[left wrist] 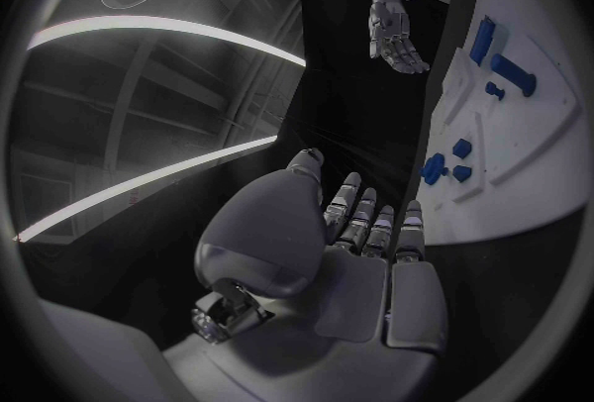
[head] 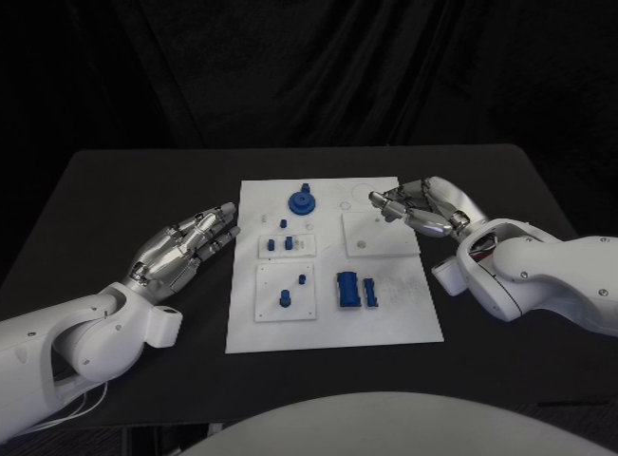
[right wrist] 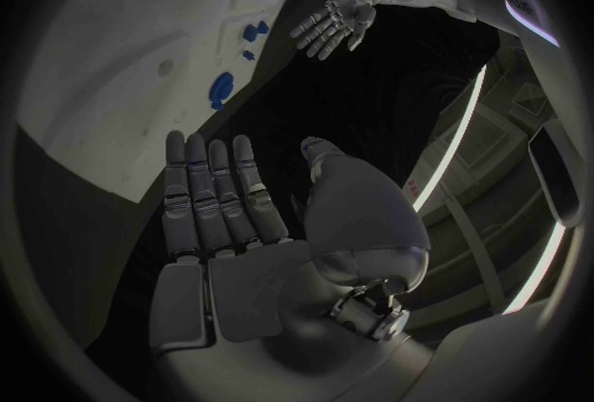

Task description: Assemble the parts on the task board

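Head view: the task board (head: 391, 323), a white plate, lies mid-bench between the two hands, its long side running away from the robot
Parts: a round blue gear-like piece (head: 302, 201) stands near the board's far edge; small blue pegs (head: 289, 245) sit on a raised white tile at left centre; more small blue bits (head: 284, 298) sit on the near-left tile; a larger blue block (head: 349, 290) with a slim blue piece (head: 372, 291) just beside it lies on the near right
Far-right tile: the square white tile (head: 370, 237) shows no blue piece that I can make out
Left hand: left hand (head: 185, 249) hovers off the board's left edge, fingers straight and apart, holding nothing
Right hand: right hand (head: 425, 209) hovers at the board's far-right corner, over the white tile, fingers loosely curved and apart, nothing between them
Stage: some parts stand in seats, others lie loose; whether assembly is early or nearly over, the pictures do not settle
Doing it well: judged from the layout, any pick should come straight down on one small piece, pinching it clear of its neighbours, since the pegs stand close together
Risk: a wide hand could knock the pegs or shift the board
Bench: the black bench (head: 131, 190) carries the board
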### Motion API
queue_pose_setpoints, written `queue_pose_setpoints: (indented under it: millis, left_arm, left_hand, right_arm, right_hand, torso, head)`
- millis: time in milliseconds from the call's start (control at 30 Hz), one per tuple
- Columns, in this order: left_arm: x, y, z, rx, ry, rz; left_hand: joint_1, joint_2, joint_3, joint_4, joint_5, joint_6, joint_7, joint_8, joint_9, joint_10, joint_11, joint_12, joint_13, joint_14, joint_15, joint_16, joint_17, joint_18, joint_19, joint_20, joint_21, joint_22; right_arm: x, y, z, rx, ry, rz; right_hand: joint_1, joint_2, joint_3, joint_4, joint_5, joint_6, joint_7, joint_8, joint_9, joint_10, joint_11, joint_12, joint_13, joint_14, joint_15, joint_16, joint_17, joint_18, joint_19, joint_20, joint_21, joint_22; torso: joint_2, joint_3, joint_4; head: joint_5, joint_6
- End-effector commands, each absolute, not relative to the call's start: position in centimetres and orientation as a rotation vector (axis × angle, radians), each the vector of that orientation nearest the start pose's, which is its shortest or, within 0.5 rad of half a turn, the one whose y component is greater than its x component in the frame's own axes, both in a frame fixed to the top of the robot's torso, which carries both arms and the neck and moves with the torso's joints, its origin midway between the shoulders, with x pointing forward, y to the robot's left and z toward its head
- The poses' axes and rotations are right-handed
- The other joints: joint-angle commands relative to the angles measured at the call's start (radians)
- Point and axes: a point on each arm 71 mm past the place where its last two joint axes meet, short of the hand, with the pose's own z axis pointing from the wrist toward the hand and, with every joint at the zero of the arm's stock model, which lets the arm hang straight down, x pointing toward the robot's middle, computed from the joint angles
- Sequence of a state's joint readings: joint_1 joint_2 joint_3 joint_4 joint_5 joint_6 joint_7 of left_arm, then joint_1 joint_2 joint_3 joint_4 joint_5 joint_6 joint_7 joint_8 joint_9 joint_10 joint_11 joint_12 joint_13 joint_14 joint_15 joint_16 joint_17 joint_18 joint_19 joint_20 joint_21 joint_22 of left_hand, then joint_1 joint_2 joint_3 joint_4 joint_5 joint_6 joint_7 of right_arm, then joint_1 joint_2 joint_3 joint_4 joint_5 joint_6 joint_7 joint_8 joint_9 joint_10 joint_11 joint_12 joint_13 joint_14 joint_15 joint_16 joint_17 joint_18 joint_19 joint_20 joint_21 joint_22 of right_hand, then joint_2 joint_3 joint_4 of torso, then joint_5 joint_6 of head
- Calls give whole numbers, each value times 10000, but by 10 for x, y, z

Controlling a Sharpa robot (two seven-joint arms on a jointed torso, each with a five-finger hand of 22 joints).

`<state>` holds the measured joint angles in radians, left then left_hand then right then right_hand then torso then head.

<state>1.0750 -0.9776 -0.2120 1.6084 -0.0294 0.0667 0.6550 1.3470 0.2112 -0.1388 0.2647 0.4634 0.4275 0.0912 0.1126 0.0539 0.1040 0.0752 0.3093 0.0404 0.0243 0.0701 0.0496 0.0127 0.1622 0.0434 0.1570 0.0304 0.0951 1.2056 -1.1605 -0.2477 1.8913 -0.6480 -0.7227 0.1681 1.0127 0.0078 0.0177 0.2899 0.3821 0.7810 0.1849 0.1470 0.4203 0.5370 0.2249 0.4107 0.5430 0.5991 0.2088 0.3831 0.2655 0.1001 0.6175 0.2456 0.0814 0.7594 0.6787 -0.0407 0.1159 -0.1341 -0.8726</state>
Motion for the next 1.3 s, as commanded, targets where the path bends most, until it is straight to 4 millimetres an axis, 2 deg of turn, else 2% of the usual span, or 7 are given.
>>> queue_pose_setpoints:
  millis: [33,200,267,633,667,867,1300]
  left_arm:
    - [409,233,-252,-10250,14223,-19243]
    - [418,223,-255,-10301,14281,-19580]
    - [422,217,-257,-10377,14296,-19743]
    - [430,202,-263,-10422,14107,-20155]
    - [430,201,-269,-10666,15292,-19330]
    - [431,200,-268,-10684,15205,-19069]
    - [447,193,-252,-11071,14107,-16246]
  left_hand:
    - [-739,227,-603,321,-1820,-272,-36,-215,-66,-130,-129,-557,-59,-176,-83,-344,-82,-57,-56,-94,-59,-96]
    - [-1353,490,-1304,279,-3112,-1083,-308,-713,-162,-470,-440,-1555,-152,-243,-275,-496,-127,24,-152,-175,-116,-288]
    - [-1421,527,-1441,274,-3355,-1580,-548,-810,-216,-611,-595,-1863,-185,-243,-406,-496,-127,49,-357,-332,-244,-711]
    - [-1423,452,-1776,263,-3541,-2391,-1623,-885,-291,-829,-1016,-2431,-257,-243,-891,-496,-127,-298,-434,-1174,-304,-951]
    - [-5020,-263,-805,-601,-3882,-2948,-912,-1126,-539,-1040,-752,-3093,-404,-243,-701,-496,-127,-655,-434,-1570,-304,-951]
    - [-6311,-611,-498,-905,-4634,-3157,-912,-1126,-539,-1040,-752,-3093,-404,-243,-701,-496,-127,-831,-434,-1570,-304,-951]
    - [-9298,-1236,258,-1660,-4634,-4275,-912,-1126,-539,-1040,-752,-3093,-404,-243,-701,-496,-127,-1622,-434,-1570,-304,-951]
  right_arm:
    - [392,-255,-208,7923,15340,12519]
    - [399,-250,-218,8364,15483,13909]
    - [399,-251,-224,8475,15479,14171]
    - [400,-252,-242,8662,15480,14739]
    - [401,-254,-243,8582,15721,13875]
    - [408,-249,-241,8801,15409,13773]
    - [454,-203,-227,11352,12735,12637]
  right_hand:
    - [-530,239,-615,34,-746,-757,-217,-519,-594,-1521,-453,-935,-1093,-2184,-338,-1417,-1030,-391,-3159,456,-426,-3102]
    - [-468,211,-1268,28,-1433,-5295,-3358,-1025,-2923,-4330,-1588,-2432,-3273,-5225,-706,-3205,-2265,-399,-5790,494,-692,-6535]
    - [-262,100,-1398,41,-1517,-5877,-3701,-1205,-3325,-4657,-1943,-2554,-3729,-5548,-929,-3430,-2439,-371,-5868,491,-707,-6741]
    - [33,327,-1553,37,-1463,-5970,-3632,-1217,-3643,-4970,-2143,-2548,-4370,-5693,-974,-3512,-2523,-311,-5933,477,-722,-6972]
    - [-3041,-78,-1117,-844,-2179,-6499,-3140,-1470,-4203,-5370,-2249,-2990,-4678,-5991,-1298,-3831,-2655,-1001,-6175,-417,-814,-7594]
    - [-7269,-78,-177,-2097,-3821,-7810,-1849,-1470,-4203,-5370,-2249,-4107,-5430,-5991,-2088,-3831,-2655,-1001,-6175,-1657,-814,-7594]
    - [-10127,-78,-177,-2899,-3821,-7810,-1849,-1470,-4203,-5370,-2249,-4107,-5430,-5991,-2088,-3831,-2655,-1001,-6175,-2456,-814,-7594]
  torso:
    - [-355,76,-79]
    - [-689,105,-198]
    - [-798,113,-260]
    - [-997,182,-611]
    - [-942,161,-509]
    - [-965,175,-545]
    - [-1206,322,-934]
  head:
    - [27,0]
    - [159,0]
    - [281,0]
    - [930,0]
    - [879,0]
    - [905,151]
    - [1182,1784]
